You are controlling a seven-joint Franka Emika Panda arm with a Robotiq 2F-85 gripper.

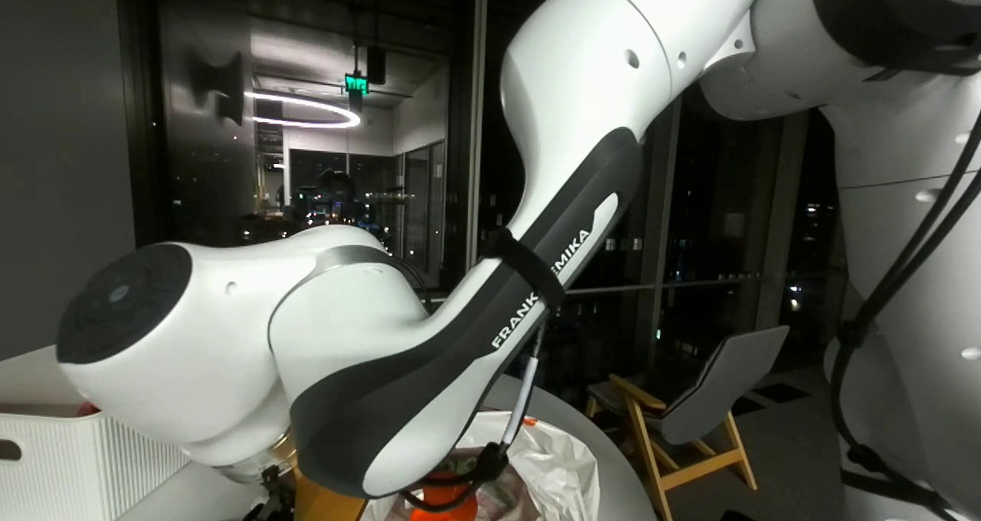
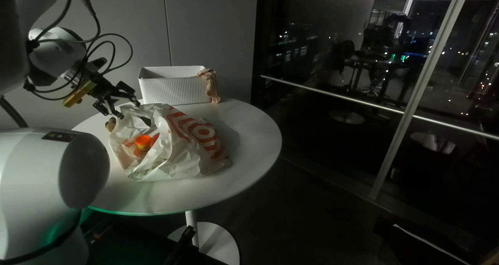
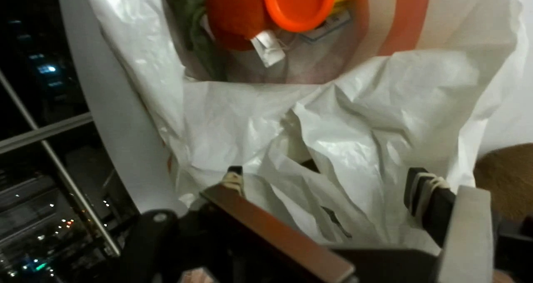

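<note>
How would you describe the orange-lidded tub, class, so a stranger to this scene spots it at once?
On the round table lies a crumpled white bag with red markings. The tub sits in the bag's open mouth, its lid a bright orange disc with yellow beneath. Its darker orange neighbour lacks that round rim.

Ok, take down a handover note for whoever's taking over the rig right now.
End effector: open, empty, over folds of the white bag; whether it touches them I can't tell.
Things: the bag lies open on the round table, with an orange-topped tub and a red-orange item inside; brown object beside the bag; white bin also on the table, cloth-like piece draped over one corner.
Done: end effector is at the bag, jaws apart.
Left: no grip on anything yet.
</note>
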